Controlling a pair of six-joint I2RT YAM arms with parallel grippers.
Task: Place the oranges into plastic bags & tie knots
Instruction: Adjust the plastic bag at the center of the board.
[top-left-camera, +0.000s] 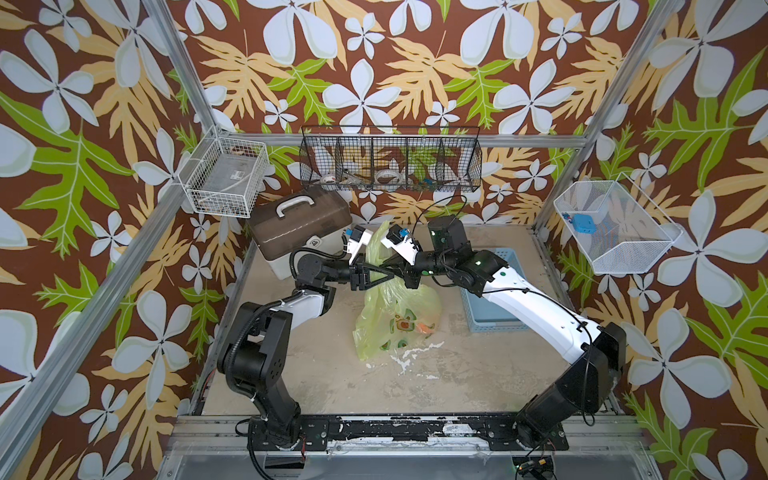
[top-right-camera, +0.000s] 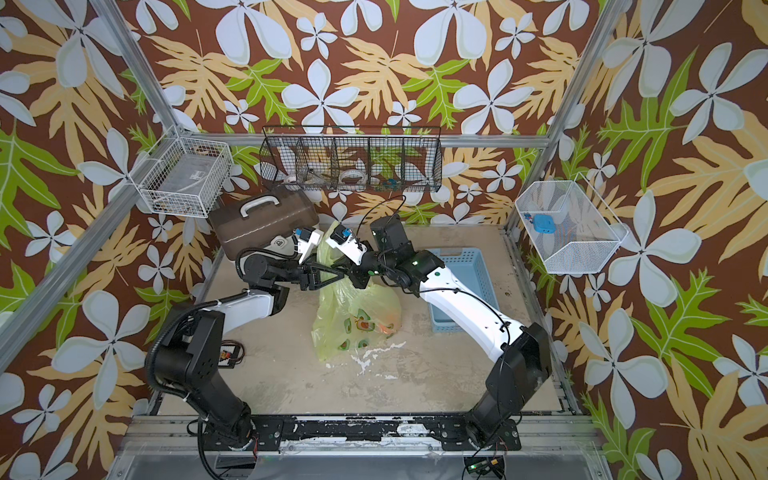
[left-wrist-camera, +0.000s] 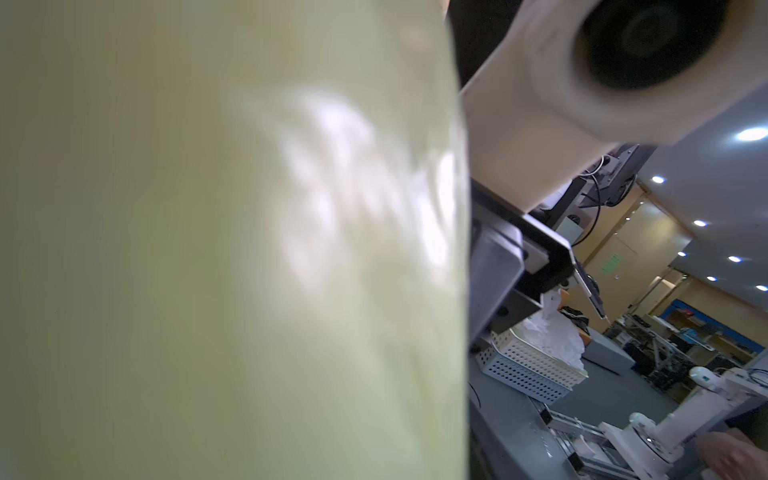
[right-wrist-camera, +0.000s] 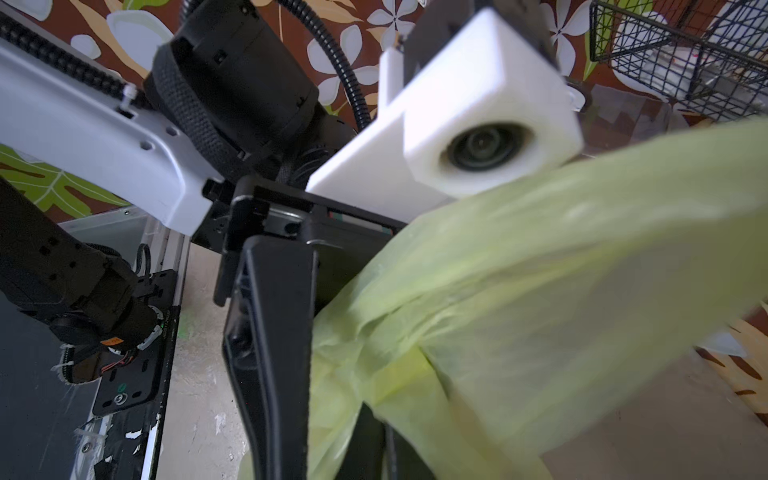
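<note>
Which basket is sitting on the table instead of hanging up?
The light-blue plastic basket, partly under the right arm; the three wire baskets hang higher up.

Both my arms reached in over the tabletop's middle, wrists facing each other, tips almost meeting. My right gripper (top-left-camera: 394, 268) was clamped tight on the plastic bag (top-left-camera: 397, 305). The left gripper (top-left-camera: 384, 276) stood partly open.
</note>
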